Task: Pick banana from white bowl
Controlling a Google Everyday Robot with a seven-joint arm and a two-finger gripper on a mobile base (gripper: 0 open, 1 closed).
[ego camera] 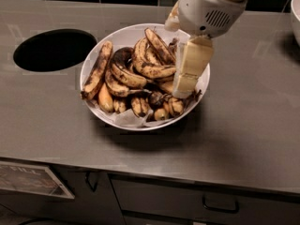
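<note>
The white bowl (99,50) stands on the steel counter, lined with crumpled white paper and piled with several overripe bananas. A curved yellow banana (151,70) with heavy brown-black blotches lies across the top middle of the pile. A long, slim, mostly dark banana (96,71) lies along the left rim, with a small orange-yellow one (105,100) beside it. My gripper (183,90) hangs from the white wrist (208,6) over the right side of the bowl. Its tip is above the bananas, just right of the curved one, and it hides the fruit behind it.
A dark round hole (54,49) is cut into the counter left of the bowl. A sliver of another white bowl (296,13) shows at the right edge. Black tiles run along the back. Drawers with a handle (220,205) sit below the counter's front edge.
</note>
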